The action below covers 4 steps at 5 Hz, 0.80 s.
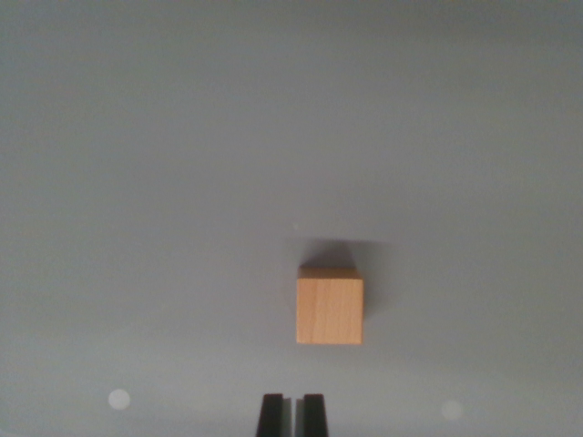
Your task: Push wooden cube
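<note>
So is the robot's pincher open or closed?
Closed. In the wrist view the two black fingers of the gripper stand side by side with only a thin slit between, just below the wooden cube.

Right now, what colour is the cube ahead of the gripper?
Light tan, natural wood; the wooden cube shows clearly in the wrist view.

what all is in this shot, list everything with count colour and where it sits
wooden cube: one, light tan, right of centre in the lower half, resting on the surface, shadow behind it
surface: one, plain grey, fills the whole view
pale round spots: two, whitish, near the bottom at left and right; cannot tell what they are
gripper: one, black fingers, bottom edge near centre, fingertips nearly together, apart from the cube
</note>
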Each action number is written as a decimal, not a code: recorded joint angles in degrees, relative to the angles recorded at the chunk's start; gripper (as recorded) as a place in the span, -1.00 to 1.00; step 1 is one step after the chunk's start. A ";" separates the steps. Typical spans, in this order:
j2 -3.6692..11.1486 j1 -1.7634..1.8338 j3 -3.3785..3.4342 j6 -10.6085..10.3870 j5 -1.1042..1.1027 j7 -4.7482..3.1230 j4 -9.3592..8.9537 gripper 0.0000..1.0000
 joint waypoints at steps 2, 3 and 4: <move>-0.12 -0.07 -0.04 -2.31 -0.19 0.09 -2.34 -1.00; -0.12 -0.07 -0.04 -2.31 -0.19 0.09 -2.34 -1.00; -0.24 -0.14 -0.09 -4.73 -0.40 0.18 -4.79 -1.00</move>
